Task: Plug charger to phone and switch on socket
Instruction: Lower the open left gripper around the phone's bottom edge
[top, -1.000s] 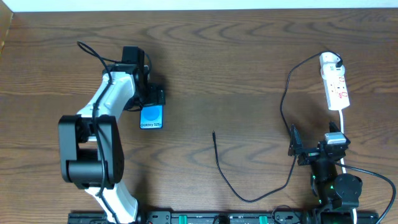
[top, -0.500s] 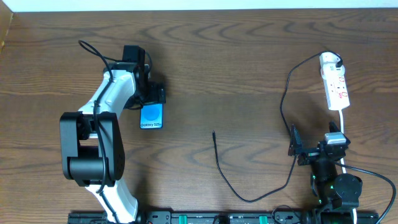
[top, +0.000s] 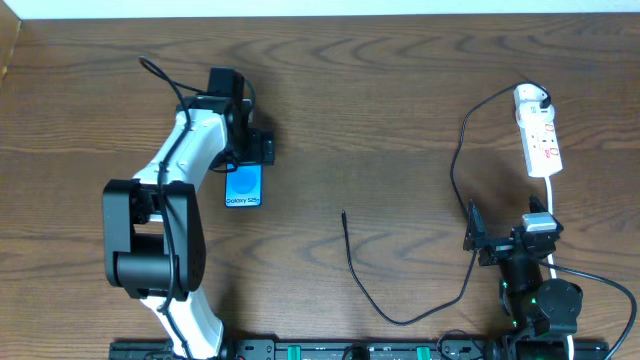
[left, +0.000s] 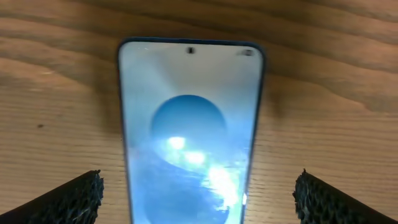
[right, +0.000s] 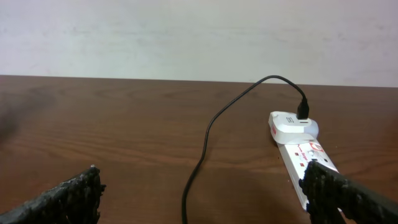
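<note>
The phone (top: 245, 187) lies flat on the wooden table, its blue screen up. My left gripper (top: 246, 158) hovers over its far end, open. In the left wrist view the phone (left: 189, 124) fills the middle, and my left gripper (left: 199, 199) straddles it with a gap between each fingertip and the phone's edges. The charger cable (top: 357, 275) curves from its free plug tip (top: 344, 213) round to the white socket (top: 538, 135) at the far right. My right gripper (top: 503, 240) rests open near the front edge. In the right wrist view my right gripper (right: 205, 199) has the cable (right: 200, 165) running between its fingers, untouched, and the socket (right: 301, 155) lies beside the right finger.
The left arm's white links (top: 170, 180) stretch over the table's left side. A white wall (right: 186, 37) stands beyond the table's far edge. A black rail (top: 330, 350) runs along the front edge.
My left arm has shifted slightly to the right above the phone's far end. The right arm, the cable and the socket have not moved.
</note>
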